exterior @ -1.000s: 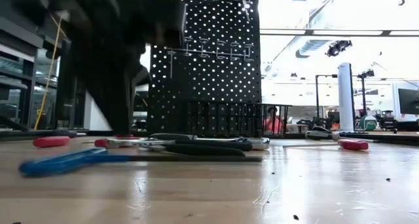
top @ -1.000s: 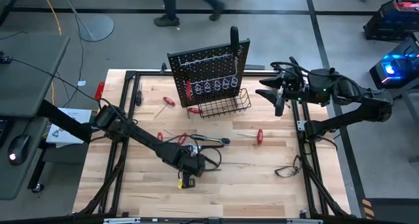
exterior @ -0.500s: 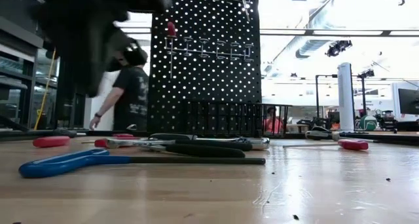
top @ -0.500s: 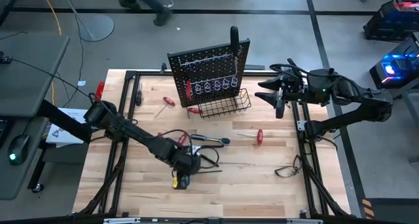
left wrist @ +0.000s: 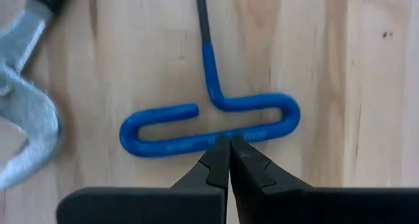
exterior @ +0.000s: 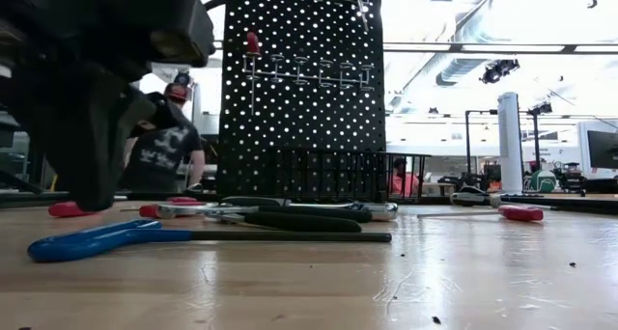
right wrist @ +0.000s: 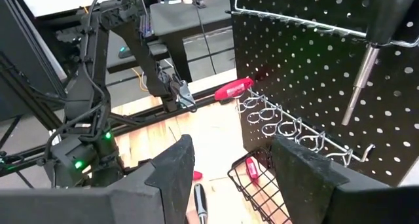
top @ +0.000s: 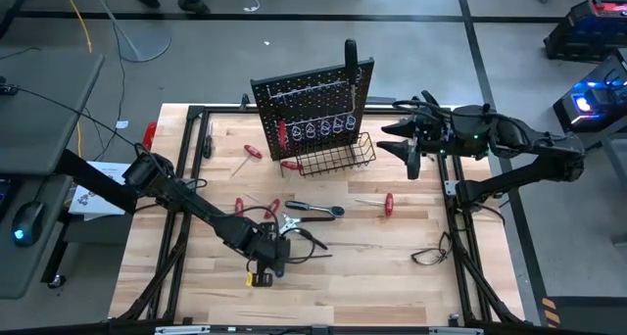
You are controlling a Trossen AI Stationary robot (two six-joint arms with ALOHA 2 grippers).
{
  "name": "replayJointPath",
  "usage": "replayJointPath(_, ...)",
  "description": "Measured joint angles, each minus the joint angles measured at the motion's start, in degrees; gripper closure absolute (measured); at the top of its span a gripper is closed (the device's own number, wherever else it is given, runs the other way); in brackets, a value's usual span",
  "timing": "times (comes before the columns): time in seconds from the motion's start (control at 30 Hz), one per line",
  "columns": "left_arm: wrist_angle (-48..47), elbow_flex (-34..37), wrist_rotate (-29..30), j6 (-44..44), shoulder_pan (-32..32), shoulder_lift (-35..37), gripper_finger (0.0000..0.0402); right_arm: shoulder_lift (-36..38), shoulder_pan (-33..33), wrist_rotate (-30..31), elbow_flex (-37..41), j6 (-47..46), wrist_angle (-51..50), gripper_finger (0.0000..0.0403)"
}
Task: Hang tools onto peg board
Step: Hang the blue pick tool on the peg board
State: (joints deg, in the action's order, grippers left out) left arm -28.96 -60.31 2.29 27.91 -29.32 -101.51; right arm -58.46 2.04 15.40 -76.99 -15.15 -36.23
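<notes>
Both arms are dark, built of slim tubular links joined by bulkier rounded housings. The left claw (left wrist: 229,145) ends in two matte black fingers that narrow to pointed tips, a small yellow-marked part beside it. Behind the right claw (top: 407,144), broad black fingers (right wrist: 171,168) rise from a block, a green light glows, and black cables loop along the wrist.

Left arm stretched diagonally across the table toward its near middle, wrist bent down, left gripper (left wrist: 229,144) low over the surface with fingers pressed shut, tips together. Right arm folded at the table's far right edge, held high, right gripper (top: 409,145) pointing inward, fingers (right wrist: 169,168) spread apart, nothing between them.
</notes>
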Motion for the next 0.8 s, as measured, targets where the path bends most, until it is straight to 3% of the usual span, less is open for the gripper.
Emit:
replayJointPath(0.17,1.63,0.99,1.1,-0.08,0.02,0.0,0.0401,-0.07,0.0,0.02,0.0,-0.44,0.02,0.021)
replayJointPath(0.53,11.71,10.47,1.45,2.7,0.02,0.61,0.0401,-0.77,-0.01,-0.07,-0.06,-4.57,-0.62,0.021)
replayJointPath(0.8,19.84,15.79,4.2,5.1,-0.69,0.99,0.0401,-12.14,0.83,-14.74,-0.07,-8.46,-4.21,0.021)
